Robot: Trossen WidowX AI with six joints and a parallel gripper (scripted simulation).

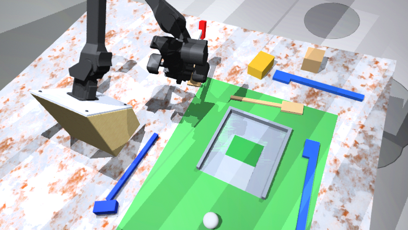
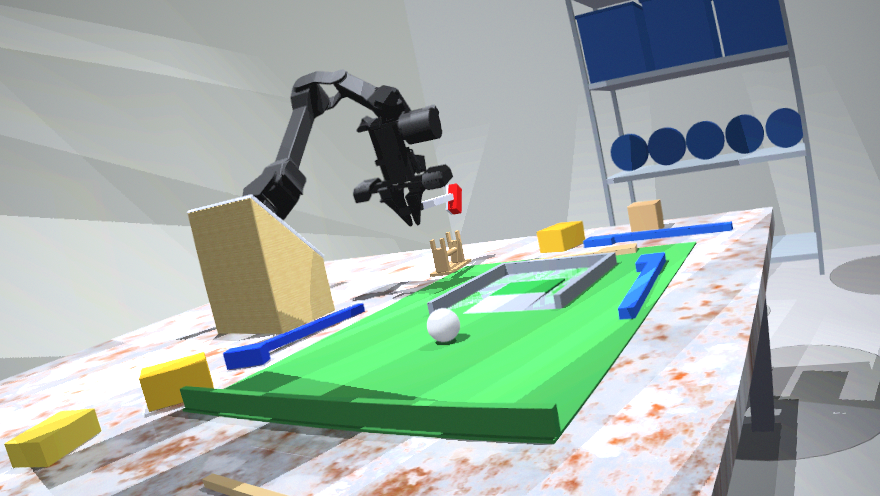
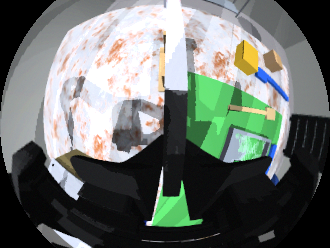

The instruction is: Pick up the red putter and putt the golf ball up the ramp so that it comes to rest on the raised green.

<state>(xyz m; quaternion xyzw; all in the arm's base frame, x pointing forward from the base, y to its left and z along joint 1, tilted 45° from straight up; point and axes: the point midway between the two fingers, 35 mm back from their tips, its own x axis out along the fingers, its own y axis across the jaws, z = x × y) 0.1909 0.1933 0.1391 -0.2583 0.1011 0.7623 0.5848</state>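
The red putter [image 1: 202, 29] [image 2: 454, 199] [image 3: 175, 60] has a red head, a white shaft and a black grip. My gripper [image 2: 414, 221] [image 3: 170, 139] is shut on its black grip. The putter is in the air above the wooden stand [image 1: 194, 84] [image 2: 448, 269], its head pointing away from the arm's base. The white golf ball [image 1: 210, 220] [image 2: 443, 325] sits on the green mat [image 1: 160, 197] [image 2: 382, 363], before the open side of the grey-walled ramp [image 1: 222, 175] [image 2: 506, 303]. The raised green [image 1: 244, 150] [image 2: 529, 287] is a darker green patch inside the walls. My fingertips are mostly hidden in the top view.
Blue clubs lie left of the mat [image 1: 132, 167], on its right side [image 1: 309, 171] and behind it [image 1: 325, 85]. A wooden club [image 1: 291, 107] lies behind the ramp. A yellow block [image 1: 260, 65] and tan block [image 1: 313, 60] stand at the back. Two yellow blocks are near the mat's low end wall [image 2: 369, 411].
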